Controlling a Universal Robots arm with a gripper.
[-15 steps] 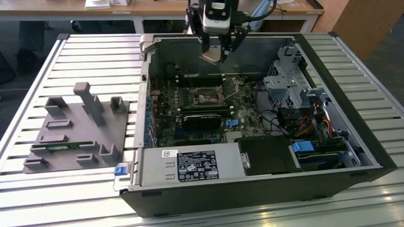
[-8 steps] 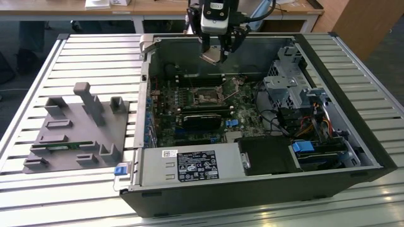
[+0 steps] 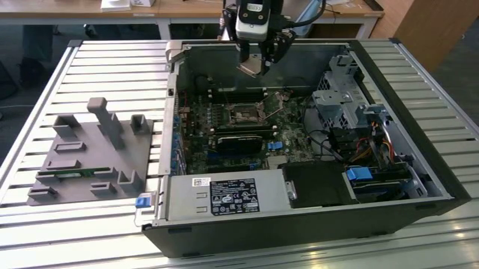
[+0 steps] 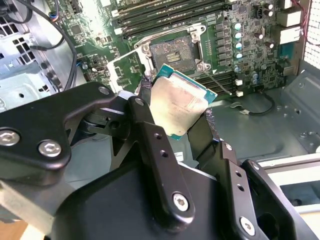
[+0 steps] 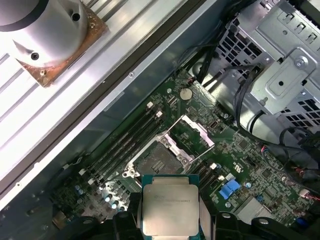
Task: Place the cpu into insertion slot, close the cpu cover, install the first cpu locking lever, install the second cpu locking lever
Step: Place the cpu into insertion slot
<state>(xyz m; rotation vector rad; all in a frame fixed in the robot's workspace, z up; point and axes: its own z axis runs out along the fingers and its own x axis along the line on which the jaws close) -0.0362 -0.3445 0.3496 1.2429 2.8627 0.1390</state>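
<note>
While gripper (image 4: 176, 114) clamps one cpu (image 4: 180, 100), one insertion slot (image 5: 154, 164) lies bare, one cpu cover (image 5: 199, 131) raised.

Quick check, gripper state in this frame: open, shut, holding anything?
Gripper: shut on the cpu, held up in the air, clear of the insertion slot.

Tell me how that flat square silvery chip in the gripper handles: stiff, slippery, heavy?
Probably stiff: the flat square silvery-grey chip looks unbent, pinched edgewise in the black gripper. Its smooth metal top seems slippery. Thin, so likely light.
</note>
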